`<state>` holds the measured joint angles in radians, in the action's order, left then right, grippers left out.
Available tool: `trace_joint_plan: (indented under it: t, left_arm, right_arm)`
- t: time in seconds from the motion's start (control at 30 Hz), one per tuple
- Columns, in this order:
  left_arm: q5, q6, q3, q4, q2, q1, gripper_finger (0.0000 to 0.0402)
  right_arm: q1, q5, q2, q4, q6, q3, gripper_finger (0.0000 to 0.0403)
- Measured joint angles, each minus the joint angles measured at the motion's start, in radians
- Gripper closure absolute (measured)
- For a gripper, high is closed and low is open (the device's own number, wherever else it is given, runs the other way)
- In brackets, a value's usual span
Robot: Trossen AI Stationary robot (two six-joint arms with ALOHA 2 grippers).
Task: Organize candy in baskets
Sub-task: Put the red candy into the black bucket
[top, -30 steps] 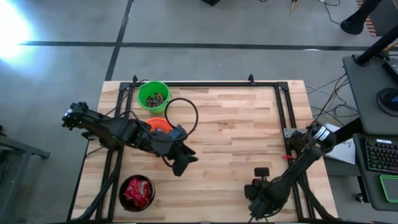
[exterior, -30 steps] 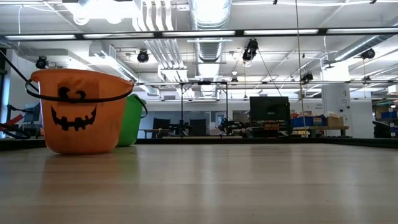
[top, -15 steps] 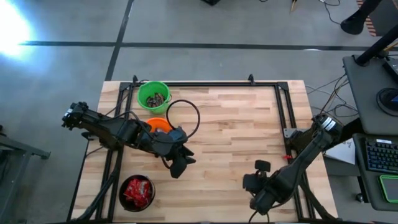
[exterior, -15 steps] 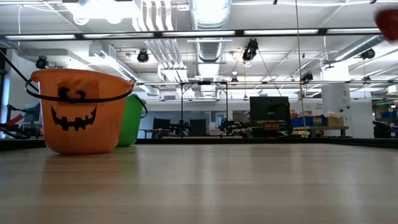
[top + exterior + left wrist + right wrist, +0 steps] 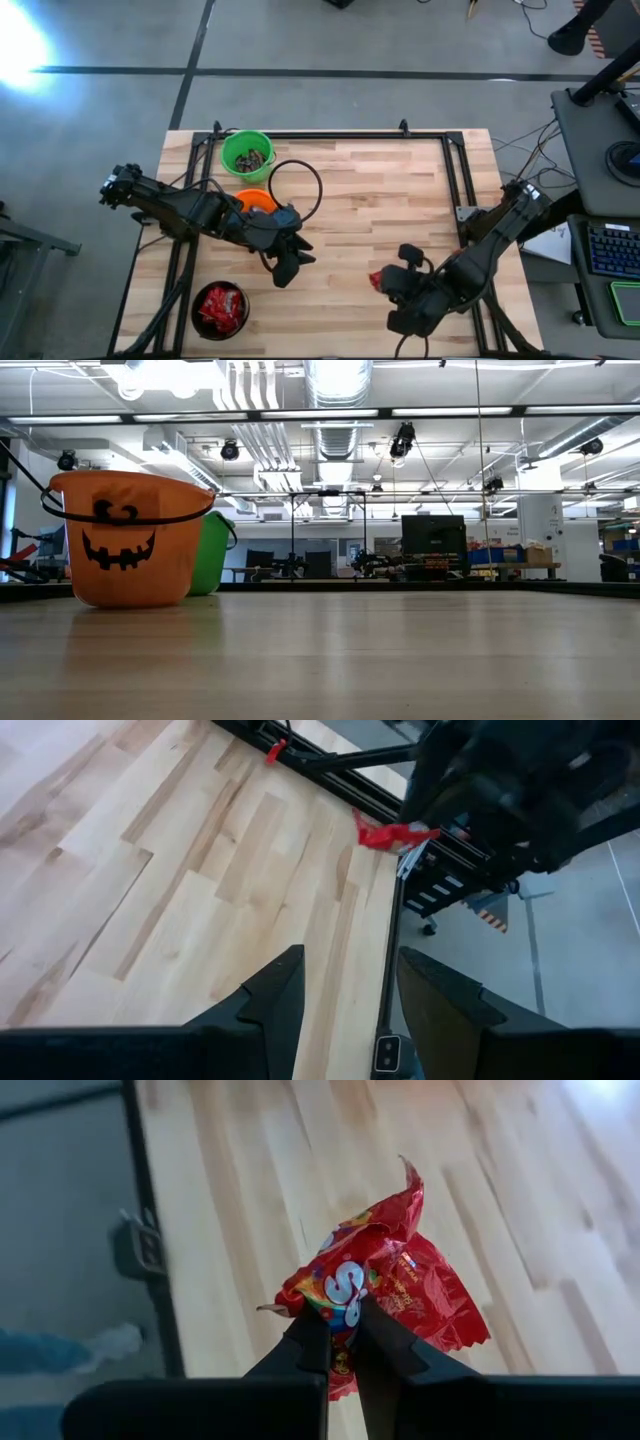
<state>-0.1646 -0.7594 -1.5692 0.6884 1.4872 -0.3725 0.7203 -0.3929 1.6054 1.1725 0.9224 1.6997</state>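
I count three baskets on the table (image 5: 380, 200), all on its left side. The green basket (image 5: 246, 155) at the far edge holds a small heap of dark brown candy (image 5: 250, 158). The orange basket (image 5: 257, 200) sits just beside it, partly hidden under my left arm, so I cannot tell what is in it (the arm's black cable loops out in a ring over the wood). The black basket (image 5: 220, 309) near the front left corner is filled with red candy (image 5: 222, 305). In the low view I see only two of them: the orange one (image 5: 125, 540) with its jack-o'-lantern face in front, the green one (image 5: 212, 552) just behind it.

One loose sweet is out of the baskets: a red wrapped candy (image 5: 375, 1295), pinched at its lower edge between the closed fingers of my right gripper (image 5: 384, 281), above the front right part of the table. My left gripper (image 5: 284, 266) hovers between the orange and black baskets, fingers (image 5: 268, 1005) parted and holding nothing
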Motion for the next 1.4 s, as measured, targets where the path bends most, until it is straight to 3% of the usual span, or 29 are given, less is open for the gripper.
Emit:
trace_joint_plan:
  t: [0.17, 0.37, 0.63, 0.97, 1.4]
  left_arm:
    - [-0.002, 0.029, -0.016, -0.01, 0.0, 0.0, 0.026]
    - [-0.007, 0.168, -0.022, -0.096, 0.0, 0.0, 0.026]
    - [-0.031, 0.323, -0.023, -0.145, 0.0, 0.0, 0.026]
    - [-0.088, 0.064, -0.023, -0.147, -0.003, 0.002, 0.026]
    - [-0.108, -0.097, -0.024, -0.234, -0.003, 0.018, 0.026]
  right_arm:
    - [-0.018, -0.043, 0.0, -0.001, -0.052, 0.1, 0.0388]
    - [-0.048, -0.091, 0.0, -0.006, -0.067, 0.199, 0.0388]
    - [-0.081, -0.116, 0.0, -0.116, -0.027, 0.256, 0.0388]
    - [-0.091, -0.116, 0.001, -0.095, -0.141, 0.246, 0.0388]
    - [-0.166, -0.116, 0.001, 0.085, -0.501, 0.245, 0.0388]
